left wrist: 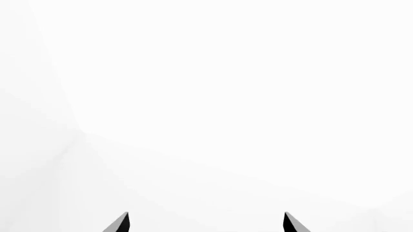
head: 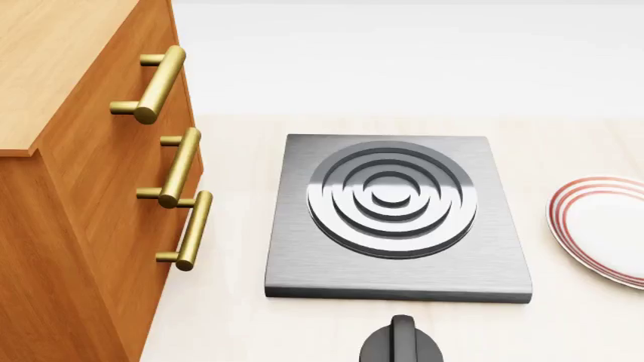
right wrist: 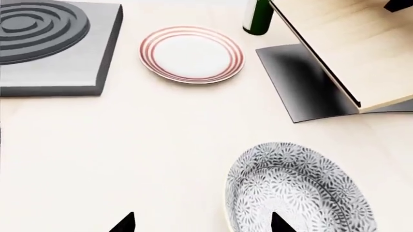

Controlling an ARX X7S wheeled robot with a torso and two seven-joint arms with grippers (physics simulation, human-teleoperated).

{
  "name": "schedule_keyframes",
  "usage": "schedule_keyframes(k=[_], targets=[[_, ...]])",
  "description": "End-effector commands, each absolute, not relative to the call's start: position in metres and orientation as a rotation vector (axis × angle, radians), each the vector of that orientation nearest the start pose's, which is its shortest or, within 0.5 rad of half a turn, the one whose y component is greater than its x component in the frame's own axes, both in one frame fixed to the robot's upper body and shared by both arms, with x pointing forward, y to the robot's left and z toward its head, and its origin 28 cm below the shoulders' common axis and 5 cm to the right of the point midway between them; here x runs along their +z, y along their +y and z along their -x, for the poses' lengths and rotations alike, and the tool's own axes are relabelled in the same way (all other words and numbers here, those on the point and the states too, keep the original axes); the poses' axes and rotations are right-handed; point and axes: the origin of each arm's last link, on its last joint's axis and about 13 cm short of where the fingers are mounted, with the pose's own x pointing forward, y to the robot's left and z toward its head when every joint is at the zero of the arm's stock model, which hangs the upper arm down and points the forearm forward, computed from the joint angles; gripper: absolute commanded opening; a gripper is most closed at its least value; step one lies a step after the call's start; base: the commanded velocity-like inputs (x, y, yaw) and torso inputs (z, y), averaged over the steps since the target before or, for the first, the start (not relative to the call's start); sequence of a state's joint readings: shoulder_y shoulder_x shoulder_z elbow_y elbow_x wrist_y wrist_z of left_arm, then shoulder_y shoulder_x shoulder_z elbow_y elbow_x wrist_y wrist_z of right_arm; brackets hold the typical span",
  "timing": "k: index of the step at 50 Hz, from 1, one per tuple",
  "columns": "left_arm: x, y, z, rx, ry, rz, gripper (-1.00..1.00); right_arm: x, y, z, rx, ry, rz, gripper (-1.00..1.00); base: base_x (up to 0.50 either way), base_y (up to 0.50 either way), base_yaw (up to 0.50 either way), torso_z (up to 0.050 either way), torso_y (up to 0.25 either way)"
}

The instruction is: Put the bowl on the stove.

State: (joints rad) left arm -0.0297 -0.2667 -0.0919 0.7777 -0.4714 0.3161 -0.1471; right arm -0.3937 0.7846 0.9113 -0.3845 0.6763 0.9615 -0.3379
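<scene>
Hovering right hand point(right wrist: 203, 222) spread, bowl point(right wrist: 298, 189) at one fingertip, stove point(right wrist: 55, 46) apart

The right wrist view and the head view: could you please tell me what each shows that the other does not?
Only the right wrist view shows the bowl near the open right gripper, a dark green bottle and a tilted wooden board. Only the head view shows the wooden cabinet with brass handles and the black knob. Both show the stove and the red-ringed plate.
</scene>
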Motion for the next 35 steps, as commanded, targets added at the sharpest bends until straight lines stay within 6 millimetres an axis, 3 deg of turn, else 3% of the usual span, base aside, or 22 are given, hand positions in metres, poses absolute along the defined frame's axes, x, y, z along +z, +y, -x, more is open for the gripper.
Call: schedule_keyframes(k=[1,22,35], targets=[[0.201,0.244,-0.165,-0.047,-1.082,0.268,1.0,0.137,-0.341,-0.122,-0.174,0.522,0.075,1.0,0.0,0.0,0.0,0.0,0.0],[0.2,0.242,-0.165,-0.059,-1.078,0.261,1.0,0.119,-0.345,-0.15,-0.197,0.59,0.035,1.0,0.0,0.0,0.0,0.0,0.0],[0.202,0.241,-0.165,-0.063,-1.084,0.26,1.0,0.114,-0.352,-0.152,-0.264,0.604,-0.021,1.0,0.0,0.0,0.0,0.0,0.0]])
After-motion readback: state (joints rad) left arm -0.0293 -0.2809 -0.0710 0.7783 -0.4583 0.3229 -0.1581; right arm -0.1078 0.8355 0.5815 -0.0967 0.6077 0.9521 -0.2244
